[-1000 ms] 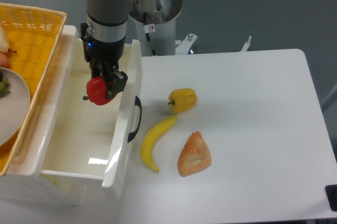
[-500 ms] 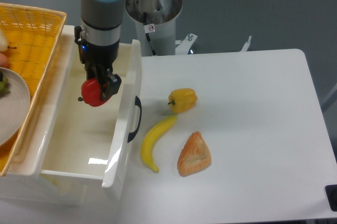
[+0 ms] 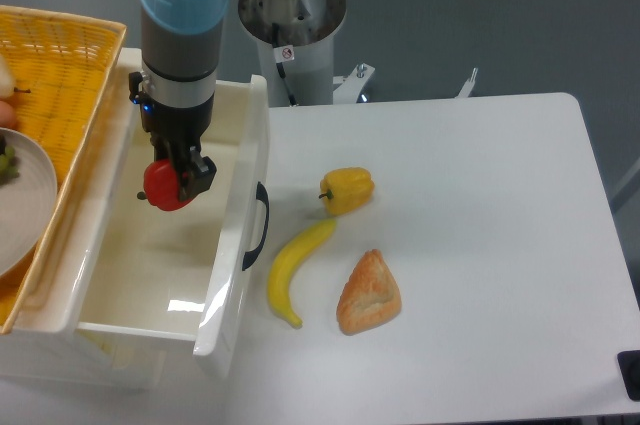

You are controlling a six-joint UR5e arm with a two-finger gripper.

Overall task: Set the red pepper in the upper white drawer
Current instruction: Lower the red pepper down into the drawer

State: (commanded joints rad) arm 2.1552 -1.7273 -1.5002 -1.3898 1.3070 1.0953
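Red pepper (image 3: 165,186) sat clamped in the gripper (image 3: 180,177), jaws shut on it w/ the dark fingers pressing its right side; most of the fruit bulged out to the left & slightly below the fingertips. Its short dark stem poked out left, toward the basket (image 3: 70,65), so the long axis ran roughly left-right, across the drawer's width. Arm hung down at a slight tilt over the drawer (image 3: 235,245), w/ the pepper inside the drawer's outline, nearer the back half & closer to the left wall than to the handle side. Couldn't tell how high it sat above the floor. Judged: the drop point lay straight below, so only a short descent & release seemed left. Outward on the table (image 3: 480,245): 1 yellow pepper (image 3: 347,189), 1 banana (image 3: 293,271), 1 pastry (image 3: 370,291), all outside the drawer.
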